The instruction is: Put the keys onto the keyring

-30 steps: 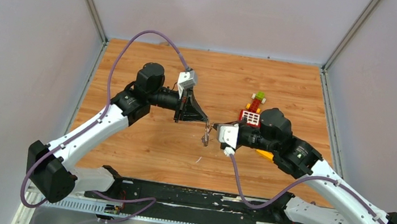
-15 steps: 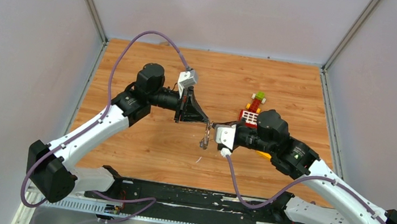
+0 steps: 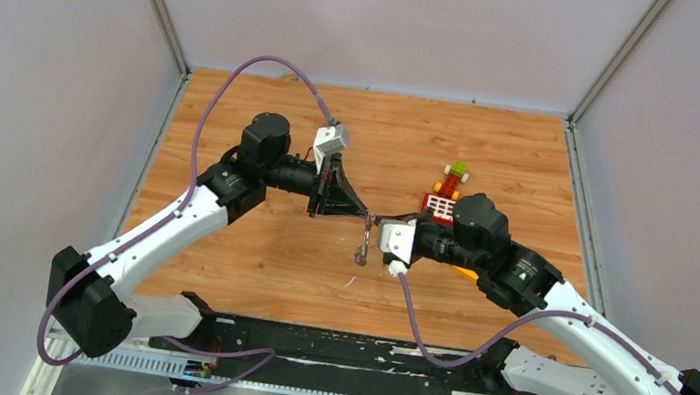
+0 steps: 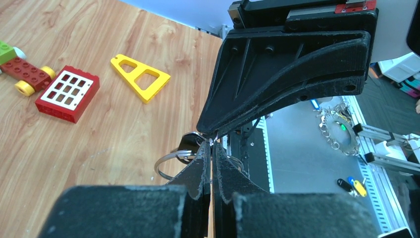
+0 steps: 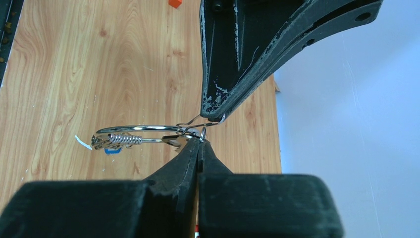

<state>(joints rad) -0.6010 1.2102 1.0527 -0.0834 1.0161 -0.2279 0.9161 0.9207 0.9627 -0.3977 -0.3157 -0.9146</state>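
So the thin silver wire keyring (image 5: 133, 130) is held mid-air over the wooden table (image 3: 248, 256), pinched by left gripper (image 4: 211, 148) and right gripper (image 5: 199, 144), both clamped shut; small silver metal piece with a spring is tucked alongside.

left gripper (image 3: 361, 213) and right gripper (image 3: 380, 224) tip to tip, both at the keyring (image 3: 364, 232). silver piece with a spring hangs just under the tips. toy blocks (image 3: 445, 197) right behind right gripper; yellow piece (image 3: 465, 270) beside its wrist.

keyring (image 5: 138, 128) silver | left tool (image 4: 211, 142) black | table (image 3: 493, 145) tan wood-grain | frame (image 4: 156, 88) yellow | block (image 4: 67, 94) red, white grid
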